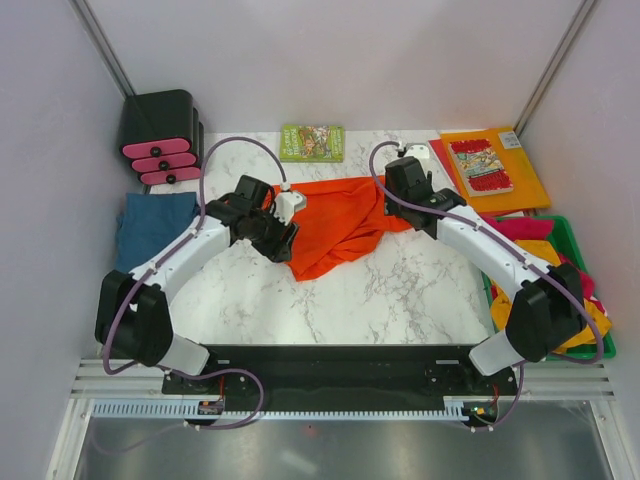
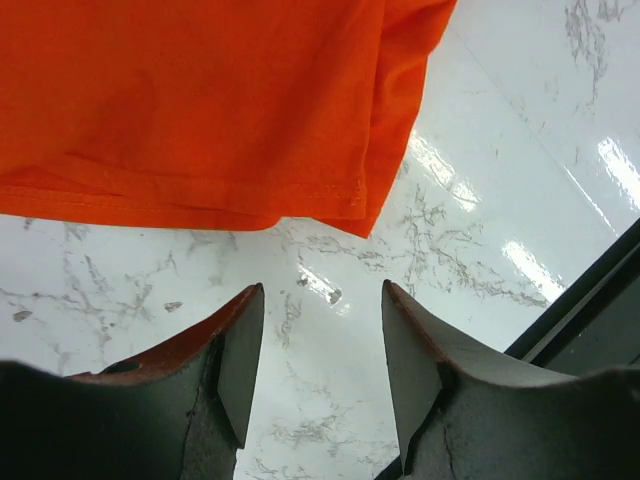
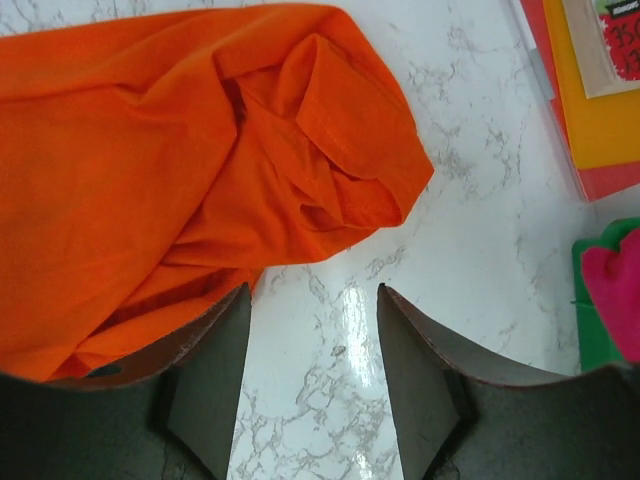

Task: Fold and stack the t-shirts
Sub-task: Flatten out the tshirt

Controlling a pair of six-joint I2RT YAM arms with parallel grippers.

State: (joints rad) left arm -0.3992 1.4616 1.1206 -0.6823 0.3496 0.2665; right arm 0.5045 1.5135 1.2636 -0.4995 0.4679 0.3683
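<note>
A bright orange-red t-shirt [image 1: 335,225] lies crumpled at the middle of the marble table. My left gripper [image 1: 284,238] hovers at its left edge; in the left wrist view it [image 2: 322,292] is open over bare marble, with the shirt's hem [image 2: 200,110] just beyond its tips. My right gripper [image 1: 398,205] is at the shirt's right edge, open [image 3: 312,292] and holding nothing, the bunched cloth [image 3: 180,170] on the table below it. A teal-blue t-shirt [image 1: 150,225] lies flat at the far left. Yellow and magenta t-shirts [image 1: 545,255] fill a bin on the right.
A green bin [image 1: 580,235] stands at the right edge. An orange folder with a comic book [image 1: 497,165] lies at the back right, and a small green book [image 1: 312,141] at the back centre. A black rack with pink fronts [image 1: 160,140] stands at the back left.
</note>
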